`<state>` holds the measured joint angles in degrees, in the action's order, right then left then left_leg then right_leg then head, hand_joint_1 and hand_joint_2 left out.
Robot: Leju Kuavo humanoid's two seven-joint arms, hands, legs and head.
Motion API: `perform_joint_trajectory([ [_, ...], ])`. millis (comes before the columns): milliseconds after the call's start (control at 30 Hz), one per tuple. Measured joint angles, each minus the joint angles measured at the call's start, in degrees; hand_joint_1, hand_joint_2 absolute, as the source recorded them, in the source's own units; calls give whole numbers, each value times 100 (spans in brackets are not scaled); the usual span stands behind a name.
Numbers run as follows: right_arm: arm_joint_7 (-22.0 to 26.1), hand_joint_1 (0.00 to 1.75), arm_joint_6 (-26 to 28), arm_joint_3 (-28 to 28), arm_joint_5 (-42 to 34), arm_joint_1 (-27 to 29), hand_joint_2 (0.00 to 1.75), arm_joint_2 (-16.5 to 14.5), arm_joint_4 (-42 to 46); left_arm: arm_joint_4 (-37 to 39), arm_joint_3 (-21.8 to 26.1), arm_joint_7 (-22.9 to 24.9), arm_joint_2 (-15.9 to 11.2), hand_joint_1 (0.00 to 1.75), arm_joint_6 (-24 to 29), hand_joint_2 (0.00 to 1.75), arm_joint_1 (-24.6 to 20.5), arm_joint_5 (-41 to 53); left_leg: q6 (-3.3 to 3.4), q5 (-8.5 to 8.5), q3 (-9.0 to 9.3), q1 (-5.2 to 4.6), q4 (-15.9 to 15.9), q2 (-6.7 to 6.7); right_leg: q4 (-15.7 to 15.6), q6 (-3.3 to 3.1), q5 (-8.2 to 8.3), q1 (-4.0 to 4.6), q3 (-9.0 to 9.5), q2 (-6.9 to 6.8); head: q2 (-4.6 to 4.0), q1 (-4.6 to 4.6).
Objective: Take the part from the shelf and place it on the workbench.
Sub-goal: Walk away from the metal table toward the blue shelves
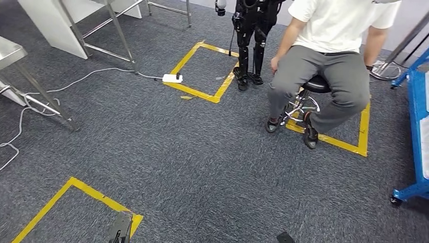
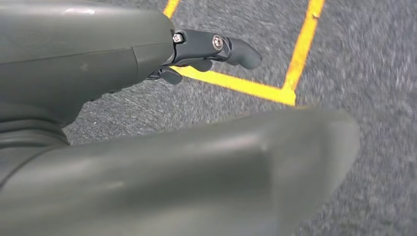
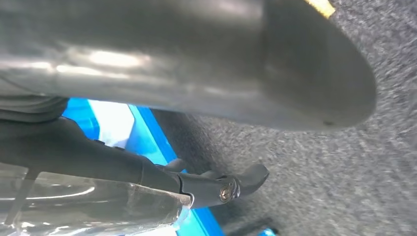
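My right hand hangs low over the grey carpet. Its dark fingers are stretched out and hold nothing. The blue shelf is just behind that hand, and its frame stands at the right edge of the head view. My left hand also hangs over the carpet, its dark fingers stretched out with nothing in them. A steel table stands at the far left.
A person sits on a stool ahead on the right. Another robot's dark legs stand beside them. Yellow tape squares mark the carpet. A white power strip and its cables trail left towards a second table's legs.
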<state>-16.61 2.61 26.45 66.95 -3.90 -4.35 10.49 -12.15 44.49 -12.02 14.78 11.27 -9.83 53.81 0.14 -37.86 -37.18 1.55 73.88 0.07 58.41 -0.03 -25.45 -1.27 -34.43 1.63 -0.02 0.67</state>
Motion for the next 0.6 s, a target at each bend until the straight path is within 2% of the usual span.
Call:
perform_joint_trajectory([
  [33,0,0,-3,1,0,9,0,0,0,0,-6,-1,0,0,7,0,11,7,9,72,-50,1,37,-16,3,0,0,12,5,94,0,1],
  [67,0,0,-5,2,0,20,0,0,0,0,-13,-2,0,0,11,0,14,14,21,246,2,4,-135,-34,9,2,0,16,13,187,-1,0],
  [100,0,0,-7,3,0,26,0,-1,0,0,-20,-3,0,0,14,0,13,19,35,476,135,13,-466,-99,18,4,0,17,21,273,-1,-3],
  [133,0,0,-9,4,0,26,0,-2,0,0,-24,-4,-1,0,17,0,11,22,48,662,287,24,-824,-237,35,12,-2,27,20,352,-1,-4],
  [167,0,0,-10,5,0,20,0,-3,0,0,-26,-5,-1,0,20,0,9,22,56,782,407,33,-1109,-357,54,28,-3,40,6,426,0,-2],
  [200,0,0,-12,6,0,16,0,-3,0,0,-27,-5,-1,0,22,0,9,22,64,832,476,31,-1283,-450,63,58,2,50,-20,489,0,-2],
  [233,0,0,-13,8,0,18,0,-3,0,0,-28,-6,1,0,23,0,7,22,77,830,496,16,-1347,-478,61,98,14,56,-49,549,0,-1],
  [267,0,0,-14,11,0,28,0,-2,0,0,-29,-7,5,0,23,0,1,22,99,842,499,-1,-1369,-414,47,146,32,56,-82,611,0,-1],
  [300,1,0,-15,15,-1,43,0,0,0,0,-31,-7,10,0,23,0,-5,22,140,867,508,-6,-1398,-343,49,187,44,54,-109,612,-1,-1],
  [333,1,0,-16,18,-1,56,0,-1,0,0,-32,-8,15,0,23,0,-13,23,183,893,521,-9,-1431,-277,98,214,28,59,-151,515,-1,2],
  [367,1,0,-18,20,-2,56,0,-4,0,0,-33,-8,18,0,23,0,-17,24,227,915,534,-9,-1463,-200,242,224,-43,66,-237,356,-1,15],
  [433,0,0,-20,20,-2,32,0,-11,0,0,-33,-9,20,0,23,0,-11,25,281,924,546,-34,-1487,-33,859,210,-326,59,-553,10,-1,37],
  [500,0,0,-21,21,-2,21,0,-9,0,0,-33,-9,20,0,23,0,-4,39,296,913,544,-60,-1484,142,1532,231,-566,35,-889,-81,-1,49],
  [533,1,0,-23,25,-2,29,0,-9,0,0,-39,-9,20,0,25,0,-5,67,293,905,546,-63,-1482,219,1642,269,-573,20,-936,-94,-1,51],
  [567,5,0,-26,29,-2,38,0,-8,0,0,-61,-9,20,0,34,0,-6,119,283,895,553,-62,-1481,287,1521,321,-497,-1,-864,-114,-1,57],
  [600,14,0,-29,35,-2,44,0,-6,0,-1,-102,-9,20,0,50,0,-11,201,264,881,568,-58,-1480,353,1178,380,-355,-27,-675,-174,-1,60],
])
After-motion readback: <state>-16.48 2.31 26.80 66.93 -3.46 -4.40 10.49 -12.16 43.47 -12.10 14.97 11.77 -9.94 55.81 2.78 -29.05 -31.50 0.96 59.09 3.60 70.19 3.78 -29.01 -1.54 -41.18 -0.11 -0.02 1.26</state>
